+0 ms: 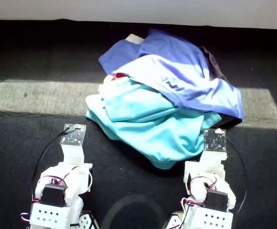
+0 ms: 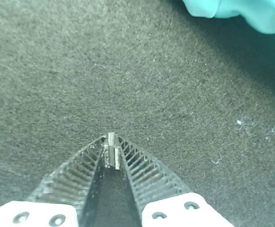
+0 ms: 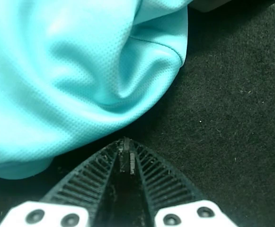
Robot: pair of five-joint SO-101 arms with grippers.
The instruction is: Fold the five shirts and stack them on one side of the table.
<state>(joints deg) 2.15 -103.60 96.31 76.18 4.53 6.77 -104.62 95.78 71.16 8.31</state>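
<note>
A heap of shirts lies in the middle of the dark table. A blue-violet shirt (image 1: 176, 71) is on top, a turquoise shirt (image 1: 148, 119) spreads below it, a dark one (image 1: 218, 69) peeks out at the far right and a bit of red (image 1: 118, 75) shows at the left. My left gripper (image 2: 110, 150) is shut over bare carpet, with the turquoise shirt's edge (image 2: 241, 12) a way ahead of it. My right gripper (image 3: 126, 153) is shut too, its tips right at the hem of the turquoise shirt (image 3: 71, 71). Both arms (image 1: 73, 143) (image 1: 214, 148) sit at the near edge.
The table is covered in dark carpet (image 1: 28, 138). A sunlit band (image 1: 33, 95) crosses it on the left and another stretch (image 1: 262, 107) lies on the right. A white wall edge (image 1: 138, 9) runs along the far side. Bare carpet lies to the left and right of the heap.
</note>
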